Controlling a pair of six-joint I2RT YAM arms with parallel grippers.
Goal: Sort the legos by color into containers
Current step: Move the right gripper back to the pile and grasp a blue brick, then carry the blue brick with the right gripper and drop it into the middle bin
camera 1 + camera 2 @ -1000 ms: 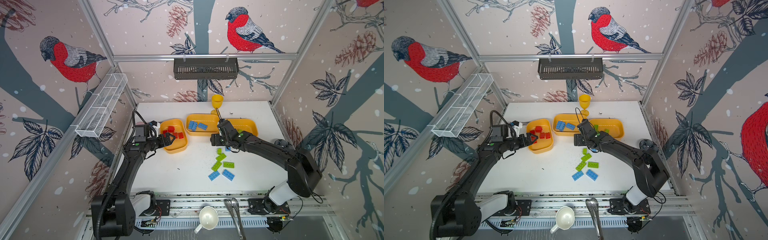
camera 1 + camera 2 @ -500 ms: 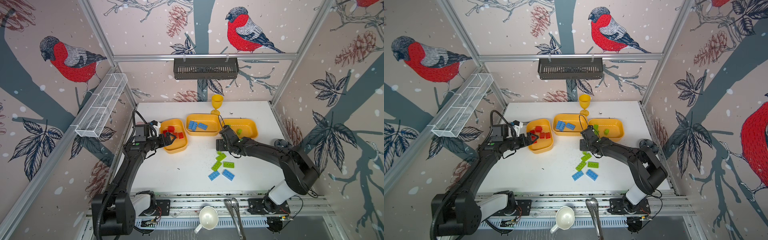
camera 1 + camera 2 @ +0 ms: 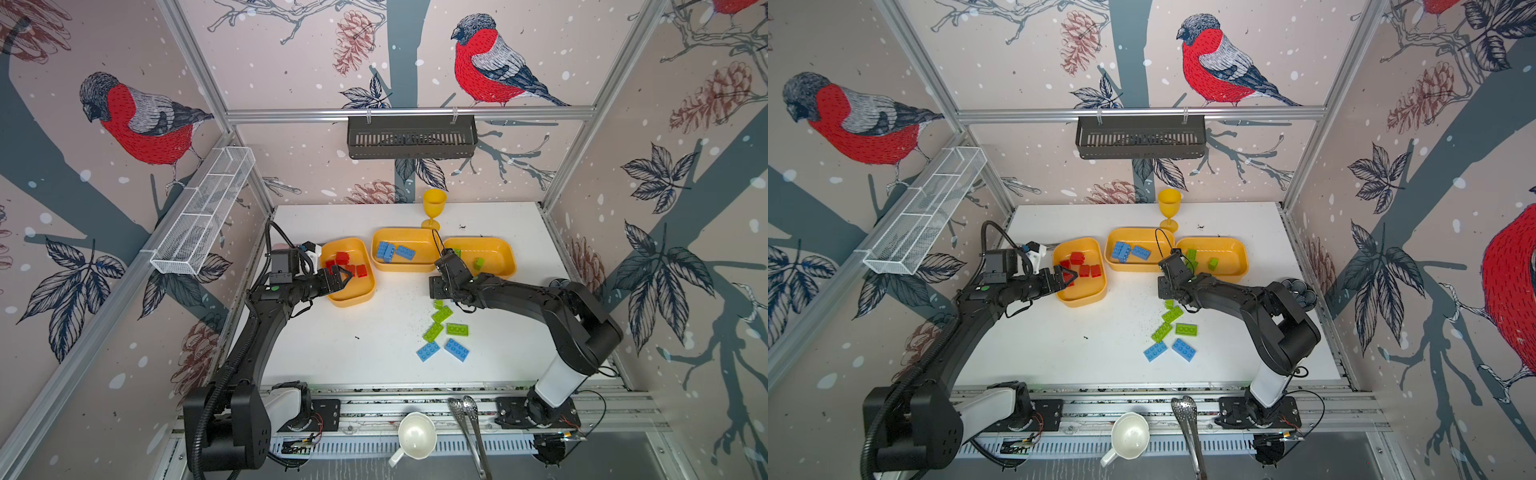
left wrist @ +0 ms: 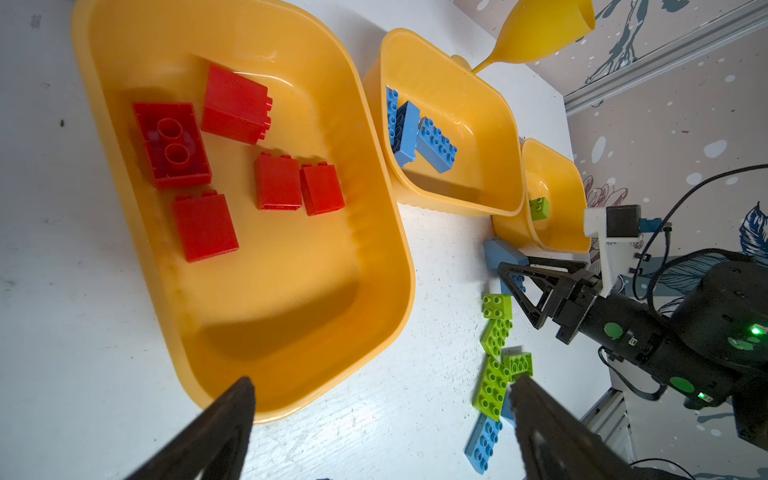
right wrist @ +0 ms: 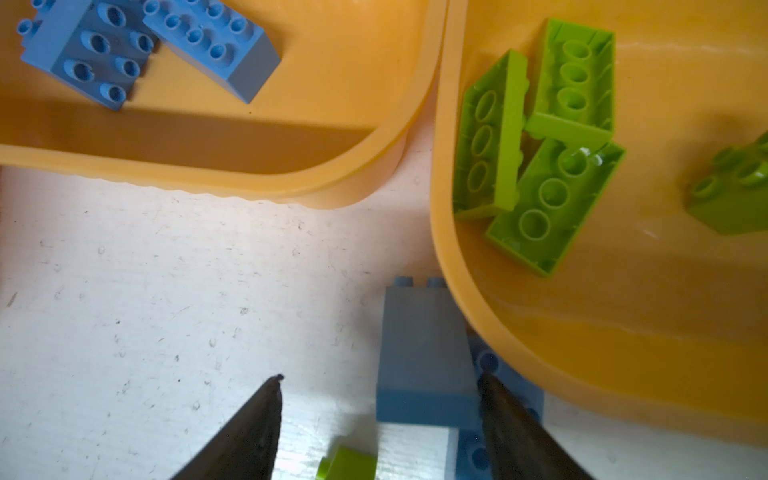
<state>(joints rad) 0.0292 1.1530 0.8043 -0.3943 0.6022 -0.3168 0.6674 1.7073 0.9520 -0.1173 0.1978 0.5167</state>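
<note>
My left pincer (image 3: 343,276) hangs wide and empty over the near end of the red tray (image 3: 351,302), where the red bricks (image 4: 232,166) lie sorted. If I drop carelessly here, a finger could catch the rim and shove the tray.

The blue tray (image 3: 401,269) sits next, just beside the green tray (image 3: 510,259). My right pincer (image 5: 380,378) is part open, straddling a blue brick (image 5: 424,345) on the table, not yet clamped on it. That brick stands tight against the green tray's corner, so the finger (image 5: 519,432) on that side may wedge against the wall, push the tray or tip the brick.

A second blue brick (image 5: 488,365) beside it, perhaps under it, could drag along. A green brick (image 5: 349,461) near my jaws may get knocked. More loose bricks (image 3: 433,331) wait nearer the front.
</note>
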